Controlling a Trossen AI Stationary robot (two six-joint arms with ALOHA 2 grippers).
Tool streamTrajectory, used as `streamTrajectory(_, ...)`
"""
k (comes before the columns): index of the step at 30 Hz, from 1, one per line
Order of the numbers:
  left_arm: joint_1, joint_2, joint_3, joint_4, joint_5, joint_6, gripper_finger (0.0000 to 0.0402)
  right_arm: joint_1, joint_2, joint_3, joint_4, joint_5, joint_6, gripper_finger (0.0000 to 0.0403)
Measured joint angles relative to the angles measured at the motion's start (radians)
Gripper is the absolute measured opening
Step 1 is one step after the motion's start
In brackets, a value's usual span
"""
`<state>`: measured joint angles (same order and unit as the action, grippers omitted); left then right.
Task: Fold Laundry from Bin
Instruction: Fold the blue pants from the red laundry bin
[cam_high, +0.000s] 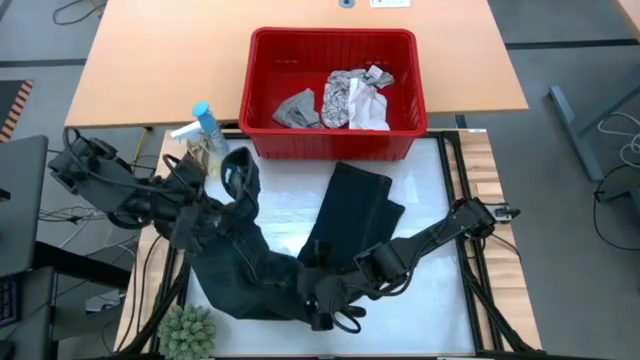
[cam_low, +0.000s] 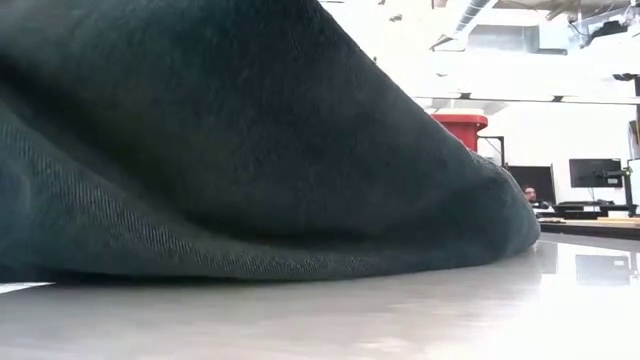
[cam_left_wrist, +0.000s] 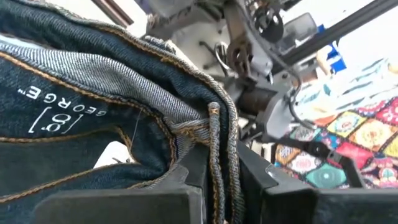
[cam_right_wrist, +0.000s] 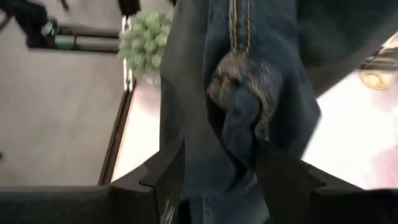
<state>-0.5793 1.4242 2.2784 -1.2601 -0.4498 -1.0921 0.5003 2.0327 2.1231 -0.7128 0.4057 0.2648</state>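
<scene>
You see that the dark garment is denim cloth, matt and rough, with a diagonal weave and orange-gold stitching on its seams. The bin is red plastic, smooth, with a little gloss. In it lie soft matt cloth pieces. The table has a smooth white top that reflects light, and beside it you see wood in a light, matt finish. The left gripper's fingers look like matt black plastic.

The jeans waistband label reads "GEORGE 8".
</scene>
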Motion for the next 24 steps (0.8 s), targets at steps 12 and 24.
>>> streamTrajectory(12, 0.003, 0.000, 0.004, 0.059, -0.023, 0.040, 0.0029, -0.006, 0.001, -0.001, 0.088, 0.092, -0.011, 0.0215)
streamTrajectory(24, 0.003, 0.000, 0.004, 0.164, -0.079, 0.157, 0.0029, -0.042, 0.001, -0.001, 0.081, 0.145, -0.011, 0.0215)
